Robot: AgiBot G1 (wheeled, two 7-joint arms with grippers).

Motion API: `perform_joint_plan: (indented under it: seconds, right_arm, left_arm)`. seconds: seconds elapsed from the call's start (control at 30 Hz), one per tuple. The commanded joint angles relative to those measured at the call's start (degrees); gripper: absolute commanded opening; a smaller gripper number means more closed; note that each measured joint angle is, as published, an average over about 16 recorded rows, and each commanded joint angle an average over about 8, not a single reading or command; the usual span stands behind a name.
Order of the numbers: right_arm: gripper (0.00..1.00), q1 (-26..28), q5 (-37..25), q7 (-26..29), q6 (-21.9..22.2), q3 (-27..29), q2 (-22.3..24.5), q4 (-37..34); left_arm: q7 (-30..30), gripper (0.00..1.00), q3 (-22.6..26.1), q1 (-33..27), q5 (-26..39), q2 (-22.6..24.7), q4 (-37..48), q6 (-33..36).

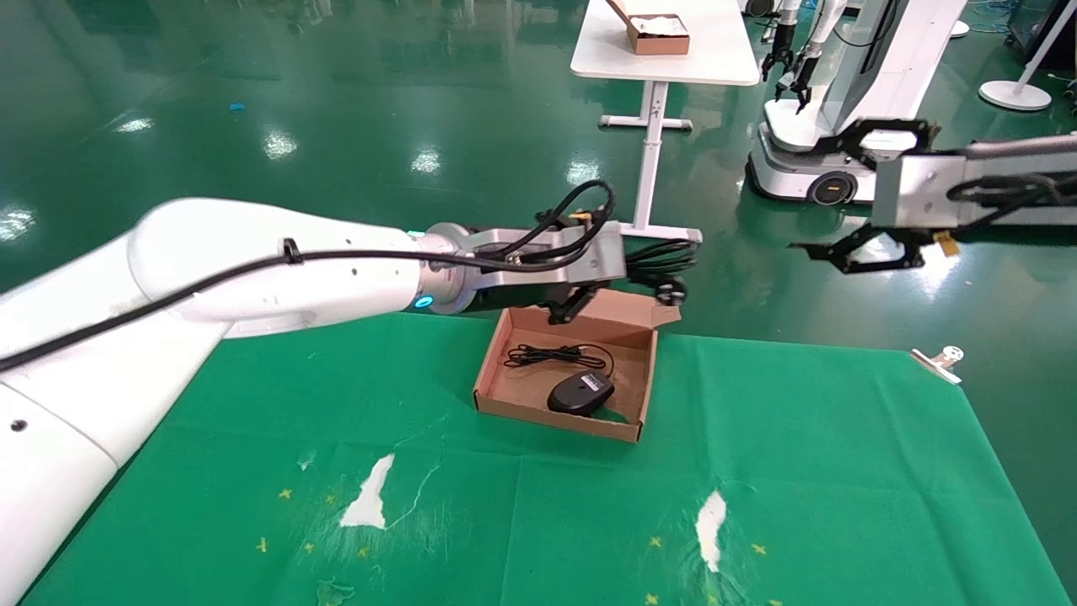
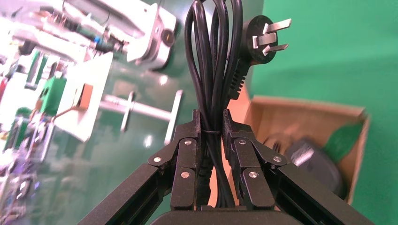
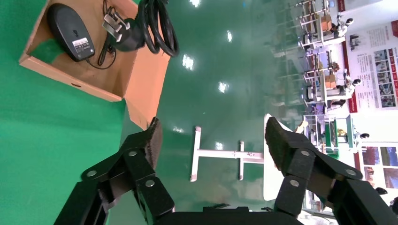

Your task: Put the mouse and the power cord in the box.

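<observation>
Head view: left gripper clamps the coiled power cord at the box's twelve o'clock edge; mouse lies inside. Lower the loops fully within before releasing. Right gripper idles, jaws spread.

Head looks down; wrists share the box.

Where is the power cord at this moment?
In the head view the power cord hangs clamped in the left gripper, just above the far edge of the box, whose floor already holds the mouse.
</observation>
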Motion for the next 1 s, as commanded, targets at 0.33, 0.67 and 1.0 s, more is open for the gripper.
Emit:
perform_joint_plan:
  seconds: [0.33,0.67,1.0]
  right_arm:
    - [1.00,0.33,-0.27,0.30,-0.50,-0.18,0.28,0.13]
    - [1.00,-1.44,0.82,2.08,0.28,0.49,0.43,1.90]
    - [1.00,-9.83,6.72,12.21,-2.18,4.06,3.34,11.94]
  left_arm:
    - [-0.55,1.00,2.04,0.43,-0.10,0.00,-1.04,-2.30]
    - [-1.02,1.00,-0.39,1.91,-1.95,-1.86,-2.19,0.32]
    - [-4.09,1.00,-6.92,8.42,-9.23,-8.87,-8.40,7.37]
